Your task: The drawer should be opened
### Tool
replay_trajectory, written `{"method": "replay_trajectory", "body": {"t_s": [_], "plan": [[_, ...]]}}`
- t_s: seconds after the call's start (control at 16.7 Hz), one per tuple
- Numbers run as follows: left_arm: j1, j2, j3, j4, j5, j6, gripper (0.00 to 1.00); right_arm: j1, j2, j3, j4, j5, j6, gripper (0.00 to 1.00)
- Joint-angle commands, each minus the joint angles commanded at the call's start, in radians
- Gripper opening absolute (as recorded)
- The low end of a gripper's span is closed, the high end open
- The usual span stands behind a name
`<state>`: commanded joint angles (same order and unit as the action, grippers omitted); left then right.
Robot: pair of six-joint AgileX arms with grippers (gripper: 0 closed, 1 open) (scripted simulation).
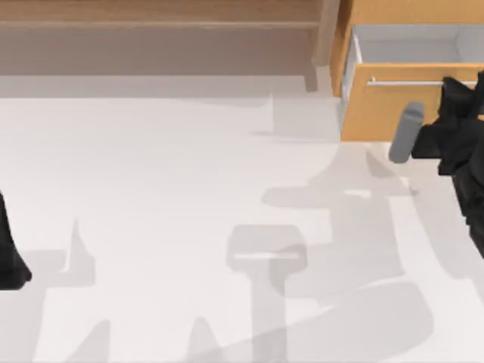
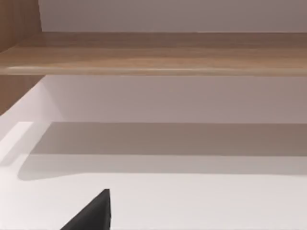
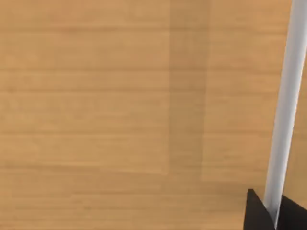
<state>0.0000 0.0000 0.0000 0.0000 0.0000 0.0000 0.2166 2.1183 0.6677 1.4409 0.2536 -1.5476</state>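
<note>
The black left arm (image 1: 11,257) sits parked far left of the light orange-tan wooden drawer (image 1: 378,110), its claw's state impossible to tell. The drawer, pulled partly out at the table's far right corner, has the black right gripper (image 3: 274,211) clenched on its thin silver bar handle (image 3: 285,110).

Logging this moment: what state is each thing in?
drawer: pulled partly out, white inside showing
handle: between the right tool's fingers
right tool: shut on the handle, at the drawer front
left tool: parked at the table's left edge
shelf: untouched at the back
</note>
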Motion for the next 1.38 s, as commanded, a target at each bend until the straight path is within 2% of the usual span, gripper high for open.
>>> {"method": "replay_trajectory", "body": {"t_s": [0.24,0.66,1.02,1.32,1.38], "plan": [[0.000,0.000,0.000,0.000,0.000,0.000,1.00,0.025,-0.050,-0.139,0.083,0.024,-0.002,0.00],[0.000,0.000,0.000,0.000,0.000,0.000,1.00,0.034,-0.060,-0.167,0.107,0.032,-0.005,0.00],[0.000,0.000,0.000,0.000,0.000,0.000,1.00,0.091,-0.111,-0.366,0.243,0.089,-0.001,0.00],[0.000,0.000,0.000,0.000,0.000,0.000,1.00,0.102,-0.121,-0.396,0.269,0.100,-0.003,0.00],[0.000,0.000,0.000,0.000,0.000,0.000,1.00,0.102,-0.121,-0.396,0.269,0.100,-0.003,0.08]]}}
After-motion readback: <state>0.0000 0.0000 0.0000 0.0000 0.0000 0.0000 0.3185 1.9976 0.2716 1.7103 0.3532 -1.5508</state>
